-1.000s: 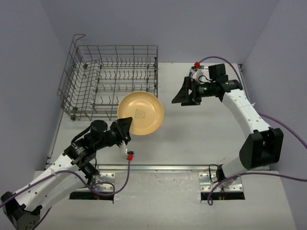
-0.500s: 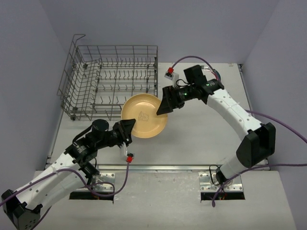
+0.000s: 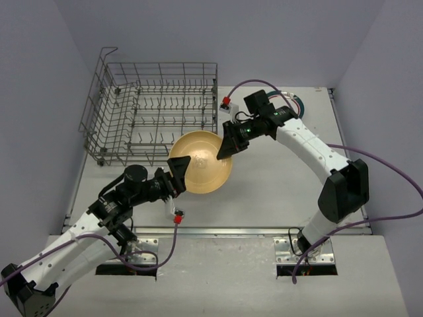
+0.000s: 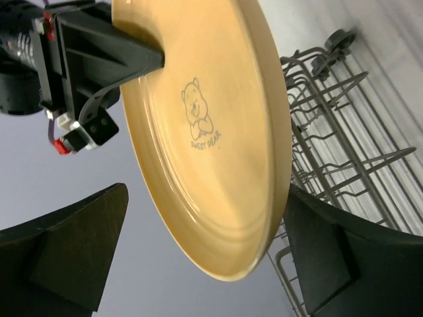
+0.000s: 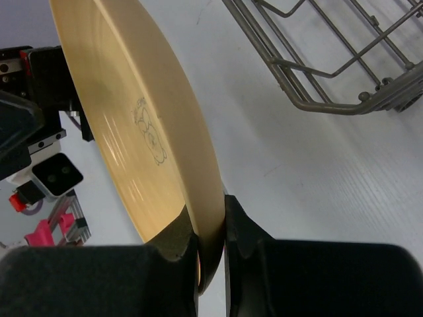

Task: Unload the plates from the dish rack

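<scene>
A: Over the counter, just beside the dish rack, who has the tan plate?
B: The right hand pinches its rim; the left hand stands wide open around it.

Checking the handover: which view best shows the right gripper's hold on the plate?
Right wrist: the right gripper pinches the plate's rim close up, a finger each side. The top view shows it small, contact unclear. Left wrist shows only one finger, over the plate's face.
</scene>
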Robot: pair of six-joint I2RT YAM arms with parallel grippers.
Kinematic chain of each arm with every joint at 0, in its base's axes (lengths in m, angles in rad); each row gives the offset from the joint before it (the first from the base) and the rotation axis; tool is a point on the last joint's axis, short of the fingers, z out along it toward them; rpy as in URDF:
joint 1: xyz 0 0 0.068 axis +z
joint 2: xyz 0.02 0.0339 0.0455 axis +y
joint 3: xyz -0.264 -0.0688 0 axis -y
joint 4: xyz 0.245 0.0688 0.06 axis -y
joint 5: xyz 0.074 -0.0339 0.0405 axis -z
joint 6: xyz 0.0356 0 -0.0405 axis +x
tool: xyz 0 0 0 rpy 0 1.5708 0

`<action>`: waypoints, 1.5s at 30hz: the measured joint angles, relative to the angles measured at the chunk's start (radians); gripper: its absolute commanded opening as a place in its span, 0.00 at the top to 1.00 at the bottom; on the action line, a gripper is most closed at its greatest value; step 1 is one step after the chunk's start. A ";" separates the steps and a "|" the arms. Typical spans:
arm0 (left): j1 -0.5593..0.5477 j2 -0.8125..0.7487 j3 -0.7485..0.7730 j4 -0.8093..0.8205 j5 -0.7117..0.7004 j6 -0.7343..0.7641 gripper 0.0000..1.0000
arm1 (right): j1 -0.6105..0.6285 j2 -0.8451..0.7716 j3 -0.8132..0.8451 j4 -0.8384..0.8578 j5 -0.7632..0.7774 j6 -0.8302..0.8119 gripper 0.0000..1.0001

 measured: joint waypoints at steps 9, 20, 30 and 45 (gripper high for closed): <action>0.000 0.012 0.057 0.065 -0.118 -0.127 0.00 | -0.385 -0.002 0.001 0.001 -0.085 0.016 1.00; 0.000 0.589 0.916 -0.072 -0.538 -0.898 0.00 | -0.755 0.165 0.108 0.124 0.150 0.168 1.00; 0.000 0.911 1.424 -0.506 -0.506 -1.606 0.00 | -0.750 0.462 0.373 0.200 0.326 0.309 0.95; 0.160 0.852 1.292 -0.606 -0.391 -1.792 0.00 | -0.747 0.625 0.483 0.221 0.352 0.364 0.08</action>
